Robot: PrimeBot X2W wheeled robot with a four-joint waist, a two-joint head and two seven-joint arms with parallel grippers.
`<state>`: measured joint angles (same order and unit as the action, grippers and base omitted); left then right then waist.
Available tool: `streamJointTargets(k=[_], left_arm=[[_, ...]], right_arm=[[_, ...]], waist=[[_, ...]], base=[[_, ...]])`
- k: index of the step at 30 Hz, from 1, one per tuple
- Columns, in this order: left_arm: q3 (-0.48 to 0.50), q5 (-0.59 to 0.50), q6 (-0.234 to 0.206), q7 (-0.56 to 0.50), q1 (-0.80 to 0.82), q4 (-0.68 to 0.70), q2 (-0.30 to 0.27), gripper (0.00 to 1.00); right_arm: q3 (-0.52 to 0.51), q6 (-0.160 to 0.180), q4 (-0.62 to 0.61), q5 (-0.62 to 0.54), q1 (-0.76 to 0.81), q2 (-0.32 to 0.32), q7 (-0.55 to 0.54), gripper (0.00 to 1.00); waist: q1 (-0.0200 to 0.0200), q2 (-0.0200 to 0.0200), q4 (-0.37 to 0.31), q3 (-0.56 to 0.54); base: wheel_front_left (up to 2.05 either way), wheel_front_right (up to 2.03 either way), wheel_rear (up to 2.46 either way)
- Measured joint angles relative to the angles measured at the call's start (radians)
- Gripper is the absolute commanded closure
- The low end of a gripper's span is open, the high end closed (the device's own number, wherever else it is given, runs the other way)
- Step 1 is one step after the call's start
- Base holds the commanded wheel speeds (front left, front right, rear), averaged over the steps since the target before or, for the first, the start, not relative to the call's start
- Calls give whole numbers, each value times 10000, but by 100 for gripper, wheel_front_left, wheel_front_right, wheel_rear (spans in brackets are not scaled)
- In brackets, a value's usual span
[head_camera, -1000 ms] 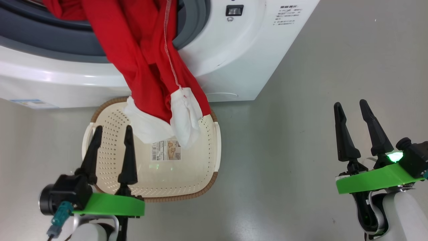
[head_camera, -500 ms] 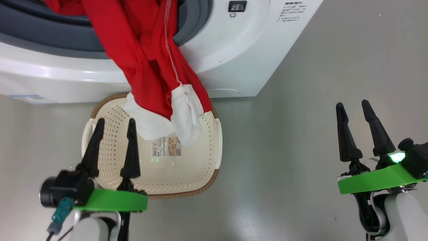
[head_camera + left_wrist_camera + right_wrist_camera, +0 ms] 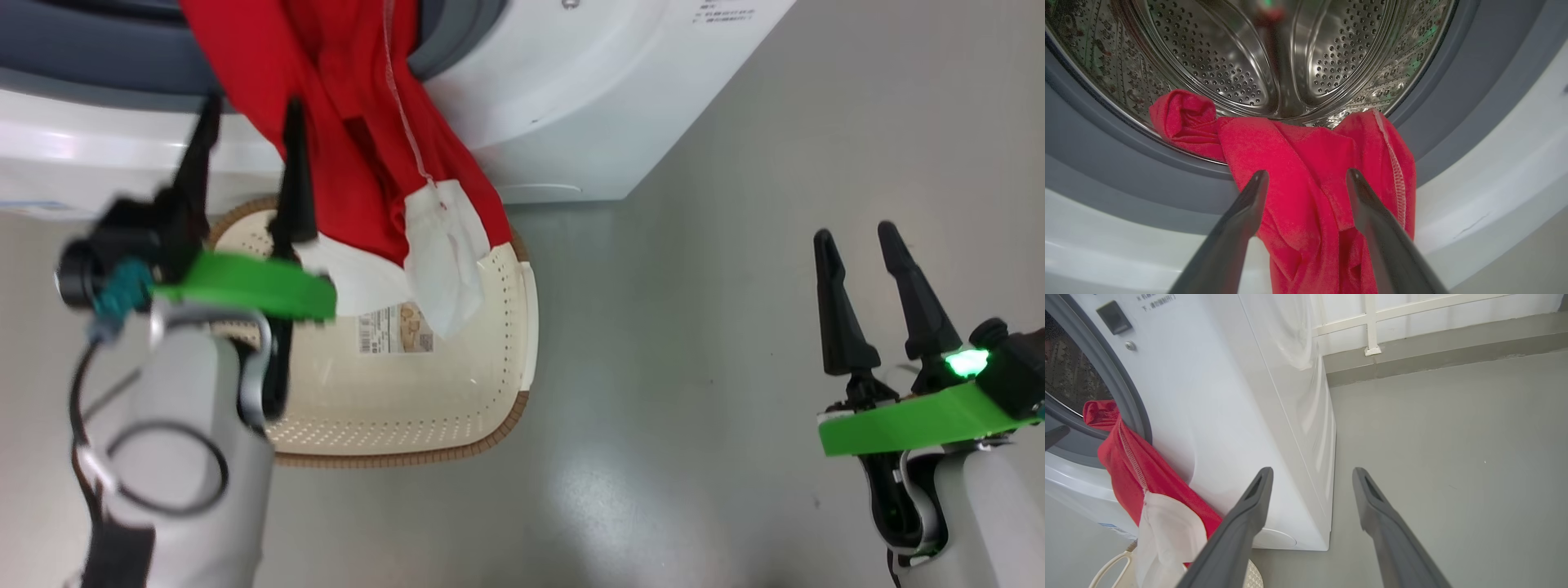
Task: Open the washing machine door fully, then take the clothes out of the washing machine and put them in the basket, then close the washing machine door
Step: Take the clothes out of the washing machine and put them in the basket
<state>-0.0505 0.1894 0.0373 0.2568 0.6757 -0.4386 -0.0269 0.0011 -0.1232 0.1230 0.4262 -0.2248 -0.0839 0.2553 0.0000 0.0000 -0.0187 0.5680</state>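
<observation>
Soft red-and-white clothes drape from the steel drum of the big white washing machine into the cream perforated basket below it. The left claw, spread apart, frames the fabric there, seemingly not yet touching, ready to tug it free. The right claw idles apart.

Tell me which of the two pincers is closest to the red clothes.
The left pincer: open, it points at the clothes hanging out of the washing machine. The right pincer, open too, is off to the side over the floor.
</observation>
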Motion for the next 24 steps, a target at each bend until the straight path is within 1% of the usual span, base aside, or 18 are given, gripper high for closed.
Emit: streamJointTargets(k=[5, 10, 14, 22, 24], left_arm=[[104, -167, 84, 0, 1680, -1649, -21, 0], [134, -228, 82, -17, 3286, -3475, -196, 0], [115, -245, 71, -128, 4385, -4673, -221, 0], [-98, -462, -31, -809, 5974, -6613, -255, 0], [-196, -535, -132, -853, 6230, -6936, -263, 0]], right_arm=[[23, 0, -50, 2, -318, 15, 2, 0], [23, 0, -59, 4, -503, 56, 2, 0], [23, 0, -71, 4, -528, 94, 2, 0], [40, 0, -119, 6, -719, 157, 2, 0], [50, 0, -119, 6, -719, 159, 2, 0]], waist=[[0, 0, -107, 357], [0, 0, -238, 667], [0, 0, -341, 850], [0, 0, -462, 1137], [0, 0, -486, 1181]], base=[[0, 0, 0], [0, 0, 0], [0, 0, 0], [0, 0, 0], [0, 0, 0]])
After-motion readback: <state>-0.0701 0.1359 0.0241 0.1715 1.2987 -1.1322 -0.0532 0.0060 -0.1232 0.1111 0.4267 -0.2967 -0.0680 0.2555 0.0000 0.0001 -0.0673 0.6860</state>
